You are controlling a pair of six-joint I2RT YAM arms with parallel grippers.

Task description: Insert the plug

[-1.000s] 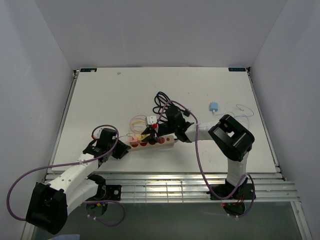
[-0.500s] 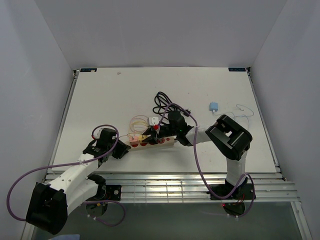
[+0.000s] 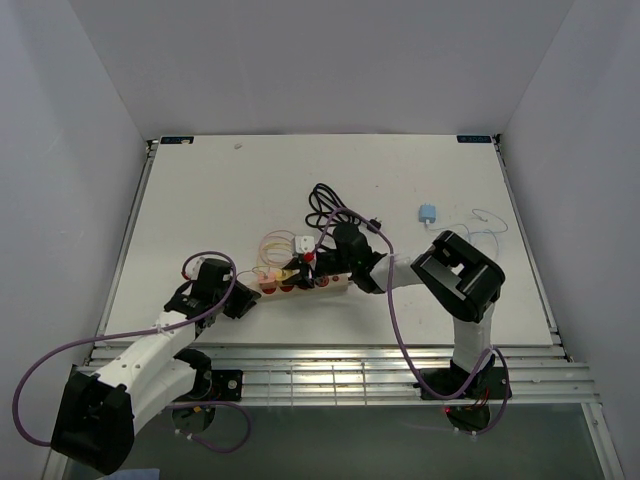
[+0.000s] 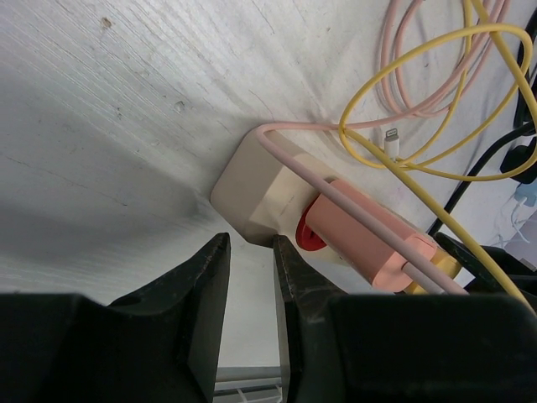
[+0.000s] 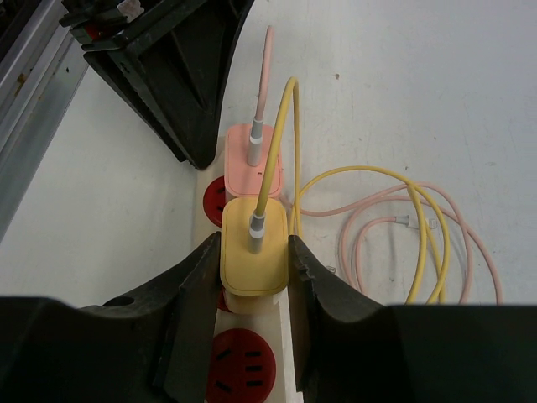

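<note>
In the right wrist view, my right gripper [image 5: 254, 242] is shut on the yellow plug [image 5: 254, 267], one finger on each side. The plug stands upright on the cream power strip [image 5: 285, 369], right beside a pink plug [image 5: 253, 151] in the end socket. Whether its pins are fully in, I cannot tell. A free red socket [image 5: 243, 365] lies just below it. My left gripper [image 4: 250, 243] is open by a narrow gap with nothing in it, its tips at the end of the power strip [image 4: 252, 197]. From above, both grippers meet at the strip [image 3: 335, 284].
Loose yellow and pink cable coils [image 5: 403, 210] lie beside the strip. A black cable [image 3: 322, 200] sits behind it, and a small blue charger [image 3: 427, 212] lies to the right. Metal rails [image 3: 330, 365] run along the near table edge.
My right gripper has moved down very slightly at the yellow plug. The left gripper has narrowed slightly at the strip's end.
</note>
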